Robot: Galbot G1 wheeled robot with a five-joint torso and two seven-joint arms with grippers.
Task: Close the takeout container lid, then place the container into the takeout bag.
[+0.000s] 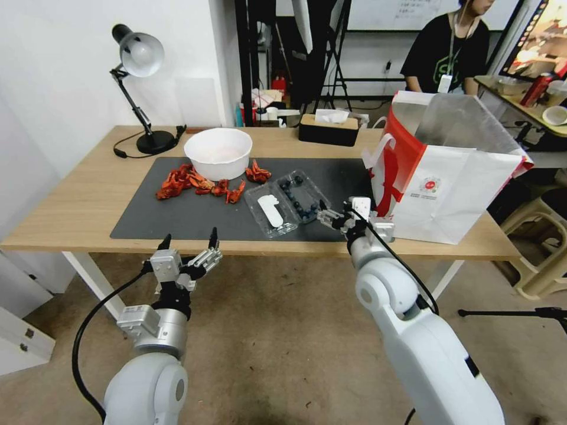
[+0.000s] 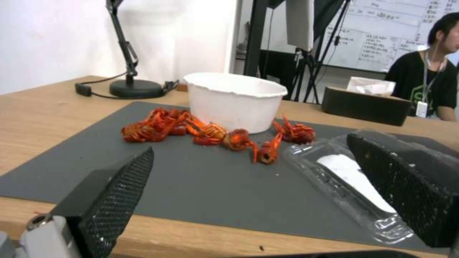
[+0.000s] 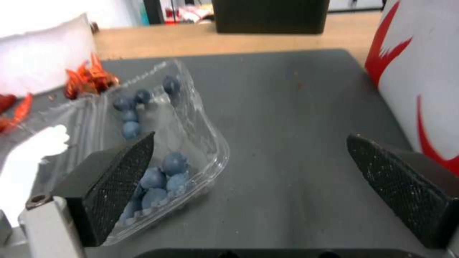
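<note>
The takeout container (image 1: pixel 300 196) lies open on the mat, just ahead and to the left of the right end effector (image 1: pixel 332 217), whose fingers stand apart. Its lid (image 1: pixel 271 211) lies flat beside the berries. It looks like thin, light, slippery plastic that would flex, so grip the rim. The left end effector (image 1: pixel 189 241) hangs spread before the tabletop (image 1: pixel 77 200). The takeout bag (image 1: pixel 449 177) hides its interior.

head high — wrists low, near mat (image 1: pixel 195 218)
</note>
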